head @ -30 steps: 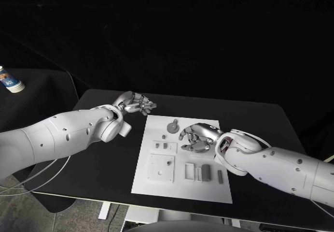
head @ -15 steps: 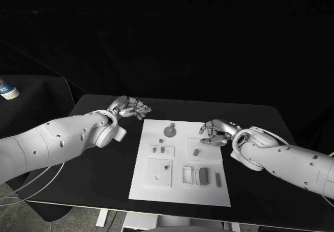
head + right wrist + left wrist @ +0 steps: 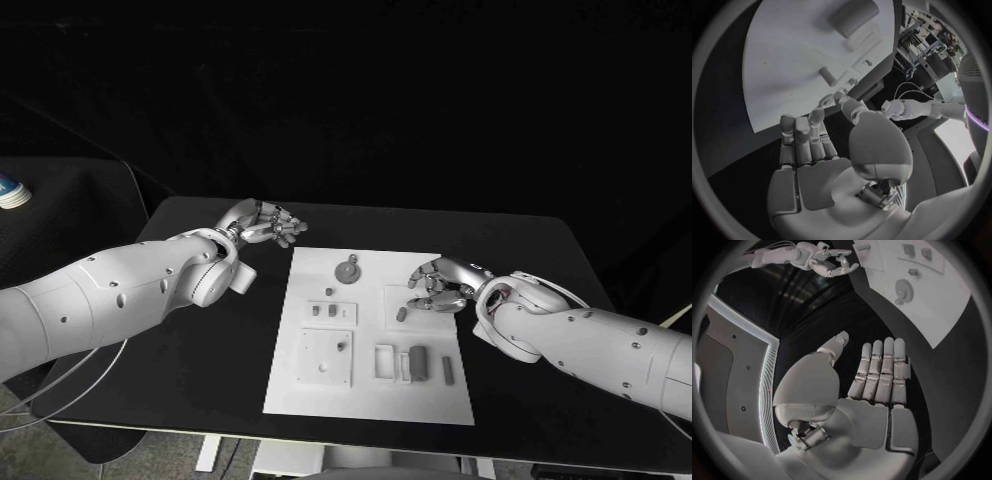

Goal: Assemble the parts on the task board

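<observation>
The white task board [image 3: 289, 395] lies mid-table with grey parts on it: a round disc [image 3: 348, 268], a short cylinder [image 3: 402, 314], a dark block [image 3: 418, 362] and a slim bar [image 3: 449, 371]. My right hand [image 3: 444, 280] hovers at the board's right edge, just right of the cylinder, holding nothing. Its fingers [image 3: 807, 137] stretch out empty above the board [image 3: 798, 65], with the cylinder [image 3: 827, 76] ahead of them. My left hand [image 3: 267, 222] stays off the board's far left corner, palm bare and fingers [image 3: 879, 370] straight. The disc [image 3: 904, 290] lies to the right of it.
A raised square plate [image 3: 326, 355] with a small peg sits at the board's near left, and a white frame [image 3: 385, 363] stands beside the block. Small studs [image 3: 325, 311] lie left of the cylinder. Black table [image 3: 216, 340] surrounds the board.
My right hand has drawn back from the board's middle to its right edge, uncovering the short cylinder. The left hand has barely moved. The camera has shifted slightly.
</observation>
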### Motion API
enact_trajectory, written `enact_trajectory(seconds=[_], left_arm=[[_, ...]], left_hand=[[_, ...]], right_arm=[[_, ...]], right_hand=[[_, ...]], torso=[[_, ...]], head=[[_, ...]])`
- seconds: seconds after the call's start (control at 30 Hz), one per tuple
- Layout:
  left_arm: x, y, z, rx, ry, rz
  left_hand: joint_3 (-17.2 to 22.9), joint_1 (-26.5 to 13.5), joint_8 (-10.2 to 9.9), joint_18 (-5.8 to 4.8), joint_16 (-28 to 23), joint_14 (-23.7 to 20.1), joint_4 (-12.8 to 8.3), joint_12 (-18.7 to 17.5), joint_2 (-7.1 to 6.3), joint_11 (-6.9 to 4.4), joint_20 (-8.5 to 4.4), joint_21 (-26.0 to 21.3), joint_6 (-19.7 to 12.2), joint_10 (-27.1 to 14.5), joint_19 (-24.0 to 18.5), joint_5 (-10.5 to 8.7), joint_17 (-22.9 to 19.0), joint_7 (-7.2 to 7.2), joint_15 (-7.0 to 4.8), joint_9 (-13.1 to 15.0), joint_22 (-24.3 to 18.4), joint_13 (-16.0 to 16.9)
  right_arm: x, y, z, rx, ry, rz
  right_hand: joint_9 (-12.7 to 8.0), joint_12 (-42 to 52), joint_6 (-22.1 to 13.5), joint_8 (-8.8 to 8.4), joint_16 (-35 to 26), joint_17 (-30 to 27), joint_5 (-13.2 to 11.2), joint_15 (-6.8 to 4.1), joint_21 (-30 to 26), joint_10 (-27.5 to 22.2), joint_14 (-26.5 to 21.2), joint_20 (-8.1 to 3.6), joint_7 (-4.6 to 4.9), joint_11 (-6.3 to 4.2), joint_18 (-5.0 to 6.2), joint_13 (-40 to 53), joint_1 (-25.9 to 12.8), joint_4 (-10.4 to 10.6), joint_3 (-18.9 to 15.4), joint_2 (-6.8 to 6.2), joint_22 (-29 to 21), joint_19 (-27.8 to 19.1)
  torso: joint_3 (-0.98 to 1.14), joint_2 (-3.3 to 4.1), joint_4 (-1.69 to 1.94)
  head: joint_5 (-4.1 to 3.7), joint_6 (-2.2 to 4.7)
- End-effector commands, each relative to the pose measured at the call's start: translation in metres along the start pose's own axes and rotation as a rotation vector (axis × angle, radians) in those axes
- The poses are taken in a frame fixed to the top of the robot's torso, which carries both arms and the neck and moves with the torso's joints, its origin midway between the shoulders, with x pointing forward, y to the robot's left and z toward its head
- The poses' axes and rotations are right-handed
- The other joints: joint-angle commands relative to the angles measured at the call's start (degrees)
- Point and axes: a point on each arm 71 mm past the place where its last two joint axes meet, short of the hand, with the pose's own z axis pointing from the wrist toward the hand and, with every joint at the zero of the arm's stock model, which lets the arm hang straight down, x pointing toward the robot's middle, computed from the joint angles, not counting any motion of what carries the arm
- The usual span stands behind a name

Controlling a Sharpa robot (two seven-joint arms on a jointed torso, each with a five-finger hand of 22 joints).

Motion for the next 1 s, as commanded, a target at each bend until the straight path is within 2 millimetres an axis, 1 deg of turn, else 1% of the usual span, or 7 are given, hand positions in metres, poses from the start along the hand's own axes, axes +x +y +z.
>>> enact_trajectory(seconds=[0.03, 0.13, 0.17, 0.47, 0.67, 0.83, 1.0], left_arm=[[0.000, -0.002, 0.000, 0.015, 0.010, -0.008], [0.000, -0.002, 0.000, 0.014, 0.009, -0.008], [0.000, -0.002, 0.000, 0.014, 0.008, -0.008], [0.001, -0.002, 0.000, 0.015, 0.012, -0.009], [0.001, -0.002, 0.000, 0.014, 0.011, -0.008], [0.001, -0.002, 0.001, 0.014, 0.012, -0.008], [0.001, -0.002, 0.000, 0.014, 0.012, -0.009]], left_hand=[[-0.3, -0.1, 0.2, 0.35, -0.4, 0.3, 0.1, -0.2, 0.54, -0.11, 0.02, -0.3, 0.3, 0.4, -0.4, 0.20, -0.1, 0.09, 0.14, 0.1, 0.0, 0.1], [-0.3, -0.1, 0.2, 0.35, -0.4, 0.3, 0.1, -0.2, 0.54, -0.11, 0.02, -0.3, 0.3, 0.4, -0.4, 0.20, -0.1, 0.09, 0.14, 0.1, 0.0, 0.1], [-0.3, -0.1, 0.2, 0.35, -0.4, 0.3, 0.1, -0.2, 0.55, -0.11, 0.02, -0.3, 0.3, 0.4, -0.4, 0.20, -0.1, 0.09, 0.14, 0.1, 0.0, 0.1], [-0.3, -0.1, 0.2, 0.35, -0.4, 0.3, 0.1, -0.2, 0.57, -0.11, 0.02, -0.3, 0.3, 0.4, -0.4, 0.20, -0.1, 0.09, 0.14, 0.1, 0.0, 0.1], [-0.3, -0.1, 0.2, 0.34, -0.4, 0.3, 0.1, -0.2, 0.59, -0.12, 0.02, -0.3, 0.3, 0.5, -0.4, 0.20, -0.1, 0.09, 0.14, 0.1, 0.0, 0.1], [-0.3, -0.1, 0.2, 0.34, -0.4, 0.3, 0.2, -0.3, 0.60, -0.12, 0.02, -0.3, 0.3, 0.5, -0.4, 0.20, -0.1, 0.09, 0.14, 0.1, 0.0, 0.1], [-0.3, -0.1, 0.2, 0.34, -0.4, 0.3, 0.2, -0.3, 0.62, -0.12, 0.01, -0.3, 0.3, 0.5, -0.4, 0.20, -0.1, 0.09, 0.14, 0.1, 0.0, 0.1]], right_arm=[[0.005, 0.001, -0.004, -0.017, 0.036, 0.019], [0.011, 0.000, -0.006, -0.016, 0.049, 0.024], [0.014, 0.000, -0.006, -0.016, 0.054, 0.027], [0.033, 0.006, -0.002, -0.026, 0.074, 0.025], [0.035, 0.008, 0.000, -0.032, 0.071, 0.015], [0.036, 0.009, 0.001, -0.033, 0.072, 0.011], [0.039, 0.007, 0.002, -0.029, 0.065, -0.014]], right_hand=[[-0.1, 0.4, -0.7, 0.19, 0.1, 0.0, 0.2, -0.08, 4.6, -0.5, -0.2, 0.09, 0.23, 0.06, -0.31, 0.0, -1.3, 0.1, -0.8, -0.11, -0.1, -0.3], [-0.1, 0.4, -0.9, 0.25, 0.1, 0.0, 0.2, -0.06, 4.5, -0.6, -0.3, 0.08, 0.24, 0.09, -0.33, -0.1, -2.5, 0.2, -1.6, -0.37, -0.2, -0.4], [-0.1, 0.5, -1.0, 0.32, 0.1, -0.1, 0.2, -0.05, 4.5, -0.8, -0.4, 0.05, 0.23, 0.11, -0.32, -0.1, -3.3, -0.1, -2.8, -0.16, -0.2, -0.6], [-0.1, 0.5, -1.1, 0.34, 0.1, -0.1, 0.2, -0.06, 4.6, -0.8, -0.5, 0.02, 0.22, 0.10, -0.30, -0.1, -3.4, -0.3, -3.1, 0.04, -0.3, -0.6], [-0.1, 0.6, -1.1, 0.42, 0.2, -0.1, 0.3, -0.10, 4.6, -0.9, -0.5, -0.05, 0.20, 0.05, -0.20, -0.1, -2.9, -0.8, -3.2, 0.54, -0.3, -0.6], [-0.1, 0.6, -1.0, 0.51, 0.2, 0.0, 0.3, -0.14, 4.6, -0.9, -0.5, -0.11, 0.18, 0.01, -0.12, -0.1, -2.5, -1.1, -3.2, 0.88, -0.3, -0.6], [0.1, 0.8, -0.4, 0.99, 0.3, 0.0, 0.3, -0.24, 4.7, -0.8, -0.4, -0.24, 0.12, -0.09, 0.04, -0.1, -1.1, -1.5, -3.0, 1.64, -0.3, -0.6]], torso=[[-0.11, -0.08, 0.06], [-0.15, -0.10, 0.05], [-0.17, -0.10, 0.00], [-0.12, -0.04, 0.10], [-0.11, -0.04, 0.08], [-0.17, -0.10, 0.03], [-0.15, -0.08, 0.06]], head=[[-0.03, -0.20], [-0.04, -0.22], [-0.05, -0.33], [0.15, -0.59], [0.31, -0.70], [0.32, -0.74], [0.36, -0.82]])
